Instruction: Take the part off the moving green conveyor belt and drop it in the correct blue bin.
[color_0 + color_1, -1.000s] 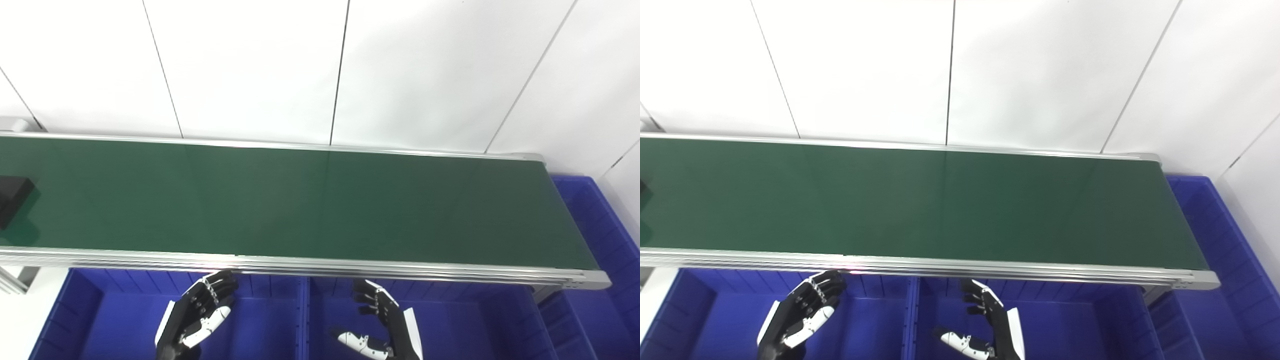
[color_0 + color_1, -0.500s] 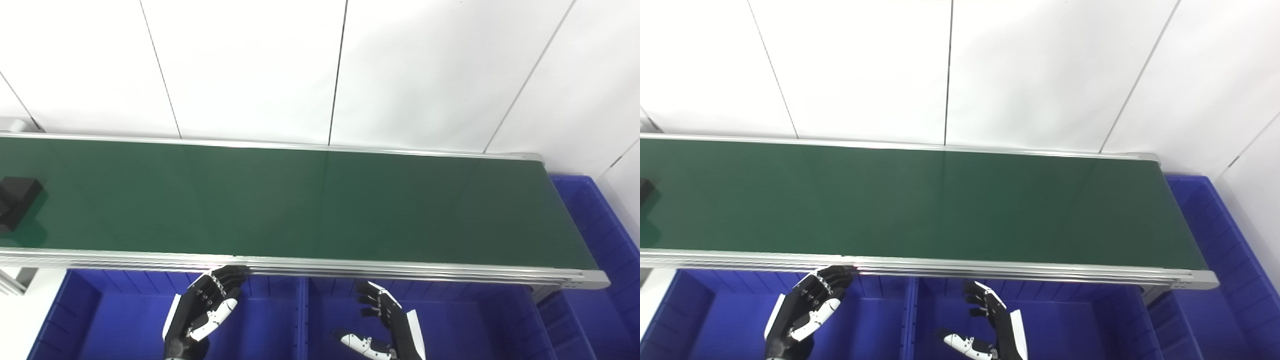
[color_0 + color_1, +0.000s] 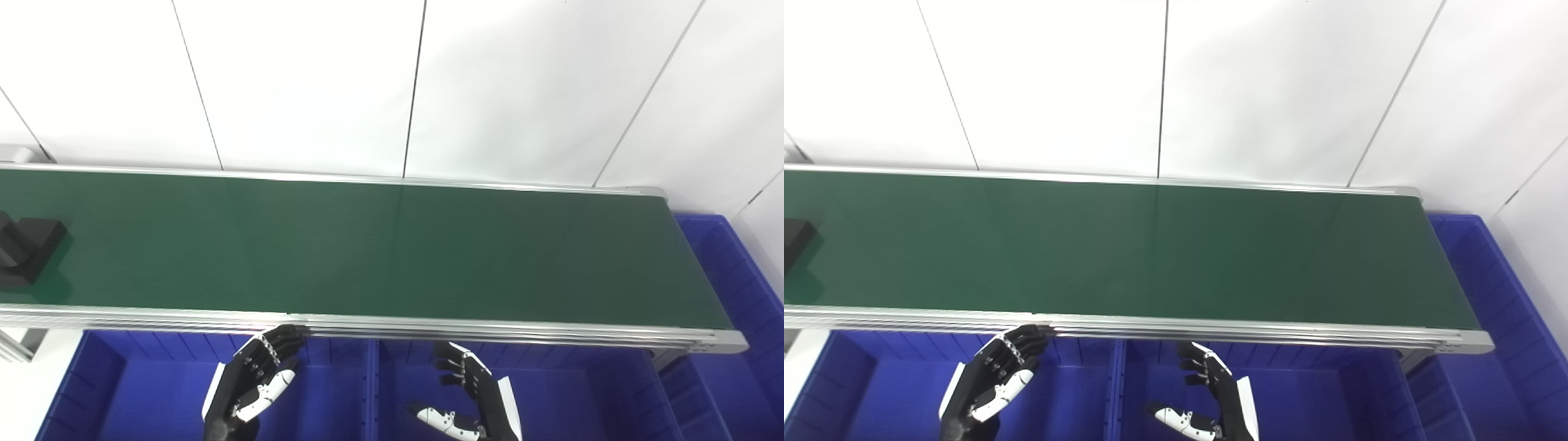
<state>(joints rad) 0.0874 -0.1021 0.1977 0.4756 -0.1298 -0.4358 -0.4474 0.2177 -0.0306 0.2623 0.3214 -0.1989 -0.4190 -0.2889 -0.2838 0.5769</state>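
Note:
A black blocky part [image 3: 27, 248] rides at the far left end of the green conveyor belt [image 3: 380, 245]; only its corner [image 3: 795, 236] shows in the right eye view. My left hand [image 3: 254, 383] hovers open over the left blue bin [image 3: 122, 392], fingertips just under the belt's near rail. Over the middle blue bin [image 3: 569, 392] my right hand [image 3: 474, 395] is open too, thumb spread to the left. Neither hand holds anything, and both are far right of the part.
A silver rail [image 3: 429, 327] edges the belt's near side, between the hands and the belt. A third blue bin [image 3: 741, 288] stands past the belt's right end. White wall panels rise behind the belt.
The black part has come further into view, carried rightward along the belt. My left hand has crept slightly right and up toward the rail. The right hand has barely moved.

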